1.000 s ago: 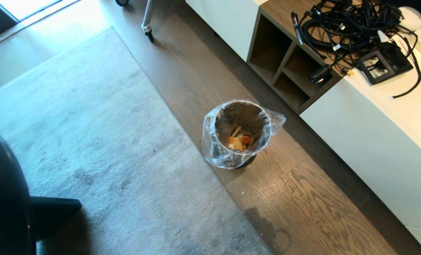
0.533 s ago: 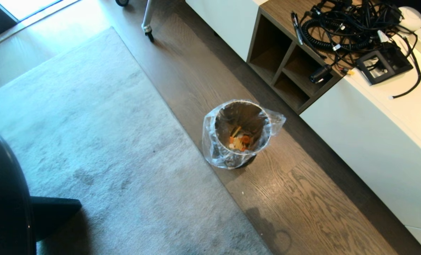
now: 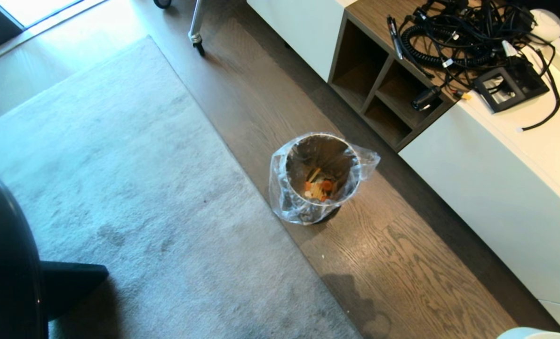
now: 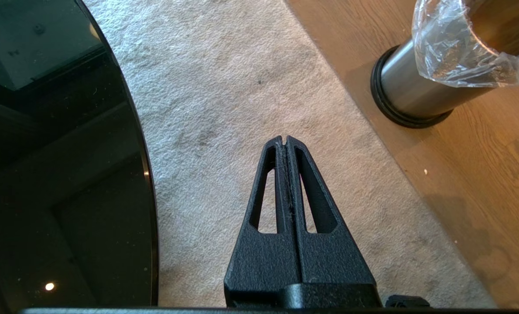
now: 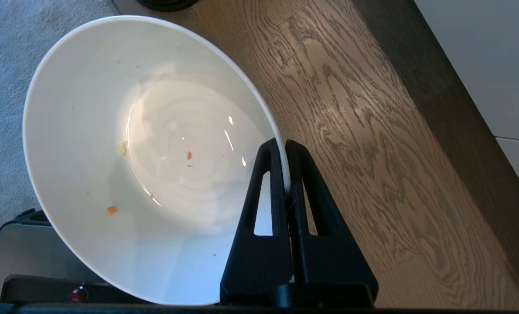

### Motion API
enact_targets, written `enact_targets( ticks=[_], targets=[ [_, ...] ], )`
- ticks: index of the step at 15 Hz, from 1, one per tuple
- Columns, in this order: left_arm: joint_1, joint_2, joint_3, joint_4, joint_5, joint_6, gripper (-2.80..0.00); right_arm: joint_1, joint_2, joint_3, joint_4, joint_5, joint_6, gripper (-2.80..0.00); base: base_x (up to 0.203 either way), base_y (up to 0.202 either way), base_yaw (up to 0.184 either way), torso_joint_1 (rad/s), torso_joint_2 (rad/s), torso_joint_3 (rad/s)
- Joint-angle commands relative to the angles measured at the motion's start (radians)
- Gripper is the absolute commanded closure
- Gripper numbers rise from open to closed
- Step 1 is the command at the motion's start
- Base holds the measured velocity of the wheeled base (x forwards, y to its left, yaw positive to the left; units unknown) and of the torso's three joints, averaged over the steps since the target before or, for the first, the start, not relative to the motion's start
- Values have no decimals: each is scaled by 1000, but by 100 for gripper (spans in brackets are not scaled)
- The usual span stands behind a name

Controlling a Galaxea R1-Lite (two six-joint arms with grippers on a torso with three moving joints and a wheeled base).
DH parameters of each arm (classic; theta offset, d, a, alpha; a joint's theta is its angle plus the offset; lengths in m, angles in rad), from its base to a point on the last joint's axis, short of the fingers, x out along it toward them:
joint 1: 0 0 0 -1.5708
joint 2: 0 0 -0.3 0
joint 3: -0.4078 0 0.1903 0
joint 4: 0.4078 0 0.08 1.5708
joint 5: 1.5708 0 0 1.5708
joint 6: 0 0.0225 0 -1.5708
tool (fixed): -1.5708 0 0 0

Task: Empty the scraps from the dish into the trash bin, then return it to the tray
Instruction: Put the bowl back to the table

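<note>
The steel trash bin [image 3: 356,165] with its clear liner stands on the wood floor, and the orange and pale yellow scraps [image 3: 318,186] lie at its bottom. My right gripper [image 5: 284,144] is shut on the rim of the white dish [image 5: 89,109], which it holds tilted above the floor. Only tiny orange and pale yellow crumbs [image 5: 112,210] cling inside the dish. A sliver of the dish [image 3: 532,334] shows at the head view's lower right corner. My left gripper [image 4: 285,139] is shut and empty over the carpet, with the trash bin [image 4: 412,91] off to one side. The tray is out of view.
A white cabinet [image 3: 487,188] with open wooden cubbies and a tangle of cables [image 3: 459,37] runs along the right. A grey carpet [image 3: 120,188] covers the floor on the left. The glossy black round tabletop [image 3: 2,263] stands at the lower left.
The dish's white rim has come into the lower right corner of the head view, and its shadow on the floor has shifted. The bin and the left gripper have not moved.
</note>
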Motion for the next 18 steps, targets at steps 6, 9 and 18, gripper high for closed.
enact_targets(
  ticks=[6, 9, 18],
  targets=[
    [0, 0, 0, 0, 0, -1, 0, -24, -2, 3, -1, 0, 0, 0, 0, 0, 0, 0, 0, 0],
    [0, 0, 0, 0, 0, -1, 0, -111, -51, 3, -2, 0, 1, 0, 0, 0, 0, 0, 0, 0],
    [0, 0, 0, 0, 0, -1, 0, -99, -281, 23, -55, 3, 176, 0, 0, 0, 0, 0, 0, 0]
  ],
)
